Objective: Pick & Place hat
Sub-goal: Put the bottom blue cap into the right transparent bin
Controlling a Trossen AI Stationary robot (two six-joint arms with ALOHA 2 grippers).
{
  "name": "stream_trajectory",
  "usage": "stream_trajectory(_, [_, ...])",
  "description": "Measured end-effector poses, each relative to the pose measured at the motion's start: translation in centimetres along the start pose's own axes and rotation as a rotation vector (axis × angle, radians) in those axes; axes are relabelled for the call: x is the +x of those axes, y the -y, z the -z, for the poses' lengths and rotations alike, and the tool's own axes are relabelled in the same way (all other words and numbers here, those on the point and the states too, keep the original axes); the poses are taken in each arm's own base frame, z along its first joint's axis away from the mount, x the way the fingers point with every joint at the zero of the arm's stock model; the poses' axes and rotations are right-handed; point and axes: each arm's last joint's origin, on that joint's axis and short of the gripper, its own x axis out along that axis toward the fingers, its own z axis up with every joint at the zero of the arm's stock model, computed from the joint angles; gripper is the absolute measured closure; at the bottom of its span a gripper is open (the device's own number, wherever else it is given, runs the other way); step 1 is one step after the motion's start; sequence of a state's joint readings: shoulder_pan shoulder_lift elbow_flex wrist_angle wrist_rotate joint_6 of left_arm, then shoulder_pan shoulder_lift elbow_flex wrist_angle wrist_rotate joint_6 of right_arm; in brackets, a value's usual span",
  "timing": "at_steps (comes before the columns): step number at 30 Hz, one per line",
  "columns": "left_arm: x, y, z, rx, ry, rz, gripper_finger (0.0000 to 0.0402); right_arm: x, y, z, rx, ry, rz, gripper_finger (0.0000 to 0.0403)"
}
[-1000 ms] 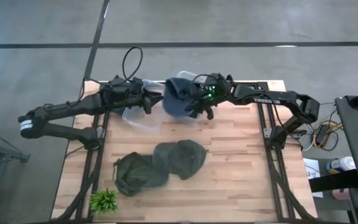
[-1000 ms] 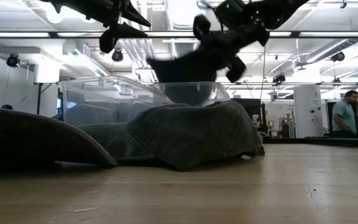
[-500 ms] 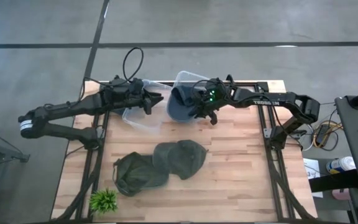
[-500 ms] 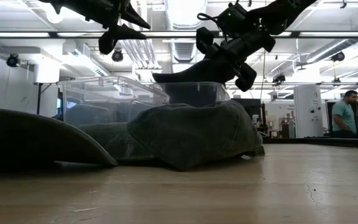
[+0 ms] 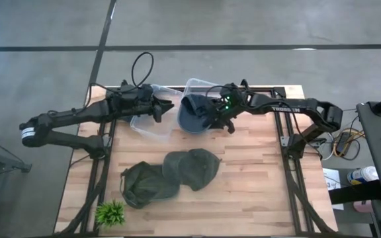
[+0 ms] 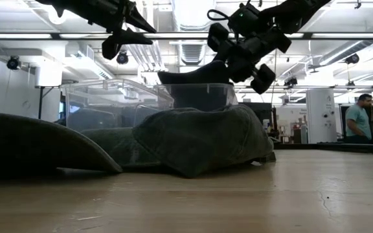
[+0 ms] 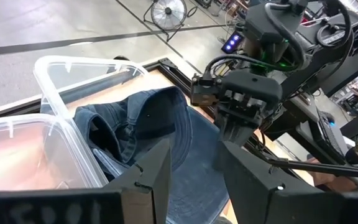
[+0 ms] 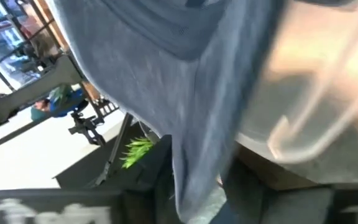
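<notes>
A blue denim hat [image 5: 194, 116] lies over the near part of a clear plastic bin [image 5: 200, 86]. In the left wrist view its crown [image 7: 135, 121] is inside the bin and its brim spills over the rim. My right gripper [image 5: 211, 114] is opening on the hat at its right side. It also shows in the low view [image 6: 238, 55]. My left gripper [image 5: 169, 106] is open and empty. It hovers left of the hat, above a second clear bin [image 5: 152, 116]. My right gripper still has the hat's brim [image 8: 194, 165] between its two fingers, at the side toward the table's right edge. The fingers come from the right, slanting down. The hat's cloth hangs slack between them, and the rest lies on the bin [image 6: 199, 97].
Two olive-green hats [image 5: 192, 168] [image 5: 147, 184] lie overlapping in the table's middle, near the front. A small green plant [image 5: 110, 213] stands at the near left corner. People stand in the room beyond the table [image 6: 360, 123].
My right gripper has gone down and slightly toward the table's near edge with the blue hat. The hat hung bunched above the bin before. It now lies lower and flatter, settled onto the bin.
</notes>
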State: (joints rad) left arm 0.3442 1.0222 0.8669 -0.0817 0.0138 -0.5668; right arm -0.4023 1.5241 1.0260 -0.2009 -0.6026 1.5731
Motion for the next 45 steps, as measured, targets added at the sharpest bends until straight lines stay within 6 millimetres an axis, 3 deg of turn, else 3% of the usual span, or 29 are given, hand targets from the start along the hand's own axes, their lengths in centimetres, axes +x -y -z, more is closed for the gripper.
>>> stream_trajectory(10, [0.0,0.0,0.0,-0.009,0.000,0.000,0.0268,-4.3,-0.6,2.6,-0.189,0.047,-0.017,0.0228])
stream_trajectory(18, [0.1,0.0,0.0,-0.009,0.002,0.001,0.0268,-6.5,-2.4,6.7,-0.896,0.054,-0.130,0.0252])
stream_trajectory(22, [0.1,0.0,0.0,-0.011,0.000,0.001,0.0268,-6.1,-3.9,8.8,-1.161,0.111,-0.115,0.0280])
stream_trajectory(25, [0.1,0.0,0.1,-0.017,0.000,0.001,0.0268,-5.6,-4.9,10.0,-1.315,0.175,0.006,0.0297])
stream_trajectory(30, [0.1,-0.1,0.1,-0.029,-0.002,0.000,0.0268,-4.4,-5.9,12.3,-1.614,0.241,0.421,0.0307])
stream_trajectory(35, [0.1,-0.1,0.1,-0.039,-0.004,-0.001,0.0268,-2.2,-6.0,13.7,-1.818,0.190,0.811,0.0307])
stream_trajectory(40, [0.1,-0.1,0.1,-0.038,-0.006,-0.003,0.0268,0.6,-5.8,14.2,-2.012,0.017,0.960,0.0297])
stream_trajectory(45, [0.1,-0.1,0.2,-0.021,-0.011,-0.006,0.0268,2.1,-6.5,14.3,-2.118,-0.011,1.008,0.0273])
